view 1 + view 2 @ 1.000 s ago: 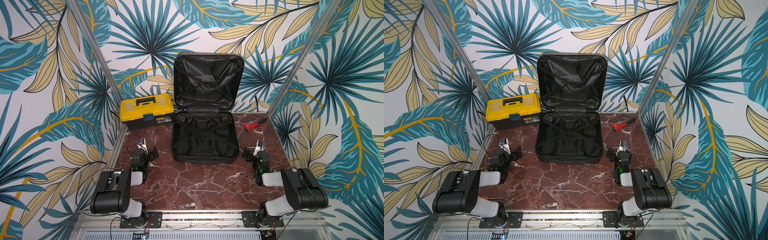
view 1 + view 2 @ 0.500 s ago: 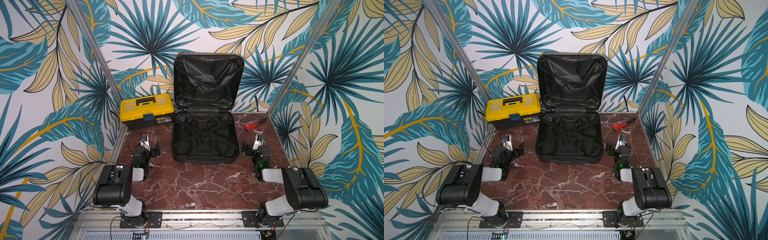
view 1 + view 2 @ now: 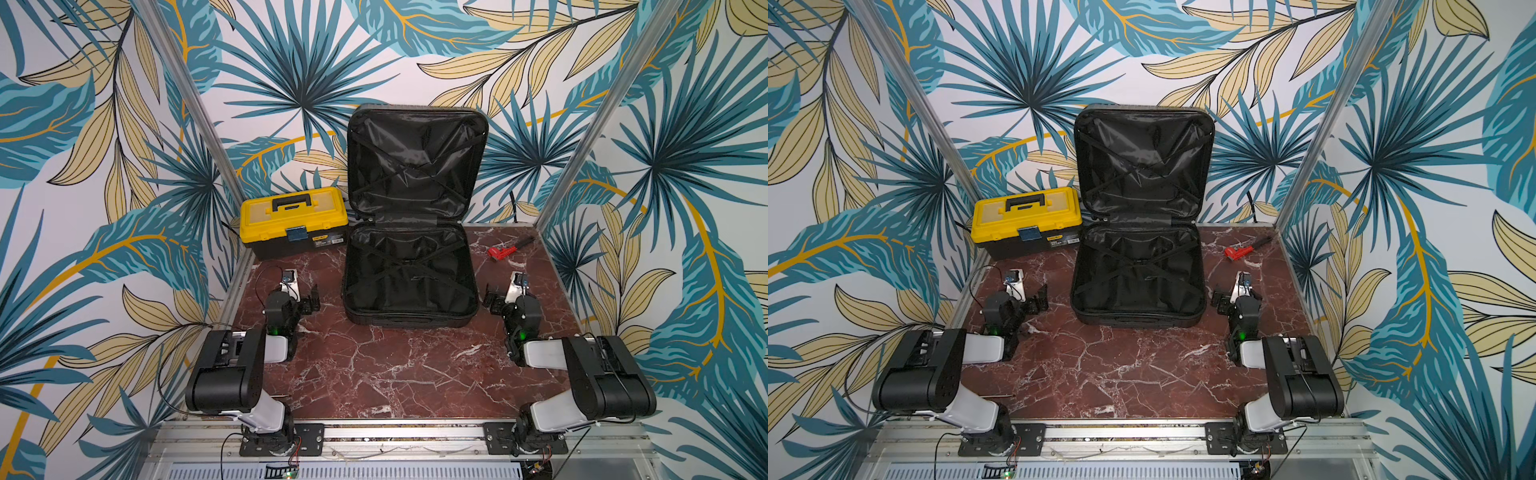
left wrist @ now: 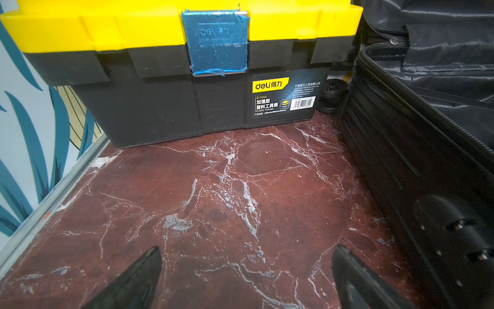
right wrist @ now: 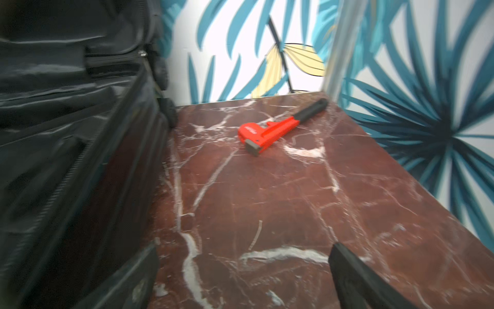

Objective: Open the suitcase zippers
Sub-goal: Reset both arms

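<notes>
The black suitcase [image 3: 409,274] [image 3: 1138,282] lies open at the middle back of the table, its lid upright against the rear wall and its crossed straps showing. Its zippers [image 4: 427,112] run as a thin black track along the rim of the lower half. My left gripper [image 3: 308,298] [image 3: 1040,297] [image 4: 248,248] hovers open over bare marble, left of the suitcase [image 4: 401,174]. My right gripper [image 3: 492,299] [image 3: 1221,301] [image 5: 243,246] stands open just right of the suitcase [image 5: 66,160]. Neither holds anything.
A yellow-and-black toolbox [image 3: 293,220] [image 3: 1025,224] [image 4: 160,67] stands at the back left, touching the suitcase's corner. A red wrench [image 3: 505,249] [image 3: 1239,251] [image 5: 270,131] lies at the back right. Leaf-patterned walls close in on three sides.
Both arms have edged toward the back alongside the suitcase, the left one more, with its elbow swinging inward. The grippers stayed open and the suitcase has not moved.
</notes>
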Action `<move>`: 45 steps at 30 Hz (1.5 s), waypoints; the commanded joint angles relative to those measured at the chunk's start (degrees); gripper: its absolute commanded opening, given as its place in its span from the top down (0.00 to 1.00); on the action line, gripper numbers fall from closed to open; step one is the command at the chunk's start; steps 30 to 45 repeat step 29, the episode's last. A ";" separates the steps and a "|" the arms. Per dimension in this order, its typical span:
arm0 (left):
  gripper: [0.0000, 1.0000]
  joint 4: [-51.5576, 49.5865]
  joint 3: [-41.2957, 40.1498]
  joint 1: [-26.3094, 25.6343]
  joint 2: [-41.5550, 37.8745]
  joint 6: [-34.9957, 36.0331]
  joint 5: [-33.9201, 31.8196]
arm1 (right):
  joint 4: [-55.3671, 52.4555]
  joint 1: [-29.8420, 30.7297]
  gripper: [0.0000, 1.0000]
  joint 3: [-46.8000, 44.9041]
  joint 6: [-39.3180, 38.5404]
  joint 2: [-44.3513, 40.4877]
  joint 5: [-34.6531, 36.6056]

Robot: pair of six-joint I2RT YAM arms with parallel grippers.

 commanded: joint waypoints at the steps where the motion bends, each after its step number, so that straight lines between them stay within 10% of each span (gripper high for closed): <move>1: 0.01 1.22 0.63 -0.07 -0.89 0.47 0.47 | -2.57 0.27 0.00 1.57 -0.39 0.07 -0.40; 45: 0.01 1.22 0.63 -0.02 -0.85 0.41 0.46 | -4.37 0.67 0.01 2.34 -0.94 0.00 0.06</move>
